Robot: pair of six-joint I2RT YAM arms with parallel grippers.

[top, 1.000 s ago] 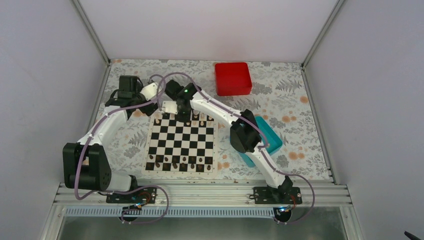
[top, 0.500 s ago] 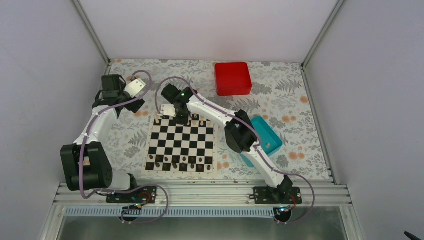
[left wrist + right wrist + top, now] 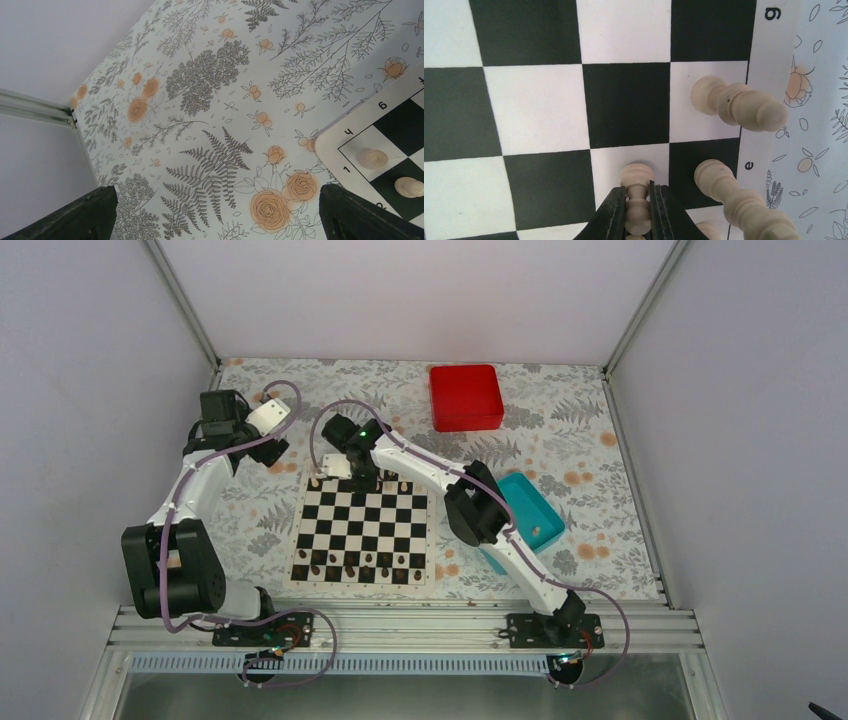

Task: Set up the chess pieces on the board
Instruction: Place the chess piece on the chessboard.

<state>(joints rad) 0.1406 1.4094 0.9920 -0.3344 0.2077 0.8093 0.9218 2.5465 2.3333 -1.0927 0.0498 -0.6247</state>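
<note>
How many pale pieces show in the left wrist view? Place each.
2. One pale piece on the board's white corner square, another on the adjoining black square; others may be hidden.

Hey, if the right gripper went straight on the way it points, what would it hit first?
The pale piece clamped in the right gripper would likely meet the board first, on a white square; whether it touches is unclear.

One flat black-and-white checkered board (image 3: 365,530) lies on the one floral-patterned surface (image 3: 570,440), along with one red square box (image 3: 465,397) and one teal tray (image 3: 540,515). There are two tools, a left tool (image 3: 220,215) and a right tool (image 3: 636,215). The right wrist view shows four pale cream chess pieces (image 3: 736,102); the left wrist view shows two. The dark brown pieces (image 3: 350,570) along the board's near edge are too small to count.
</note>
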